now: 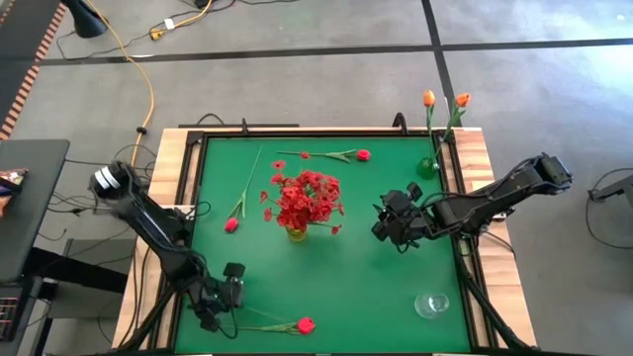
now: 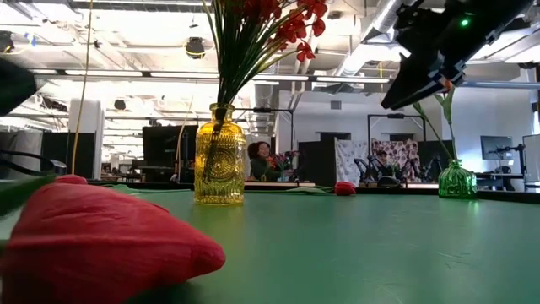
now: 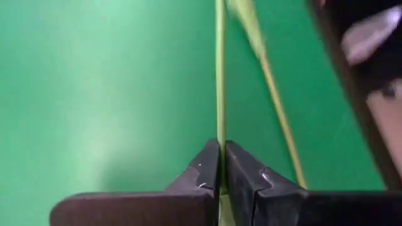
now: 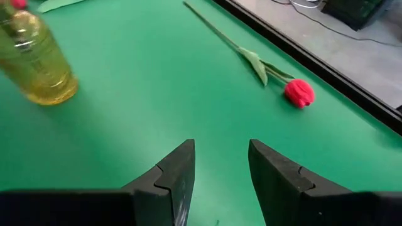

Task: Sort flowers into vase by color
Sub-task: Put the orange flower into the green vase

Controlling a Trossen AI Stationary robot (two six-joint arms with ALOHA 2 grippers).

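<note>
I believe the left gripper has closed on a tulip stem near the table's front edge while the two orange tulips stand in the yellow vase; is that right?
Not quite: in the high view the orange tulips stand in the green vase; the yellow vase holds red sprigs. The left gripper has indeed closed on a tulip stem.

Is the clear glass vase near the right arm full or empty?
Empty: the clear glass vase holds no flowers and stands alone at the mat's front right.
</note>
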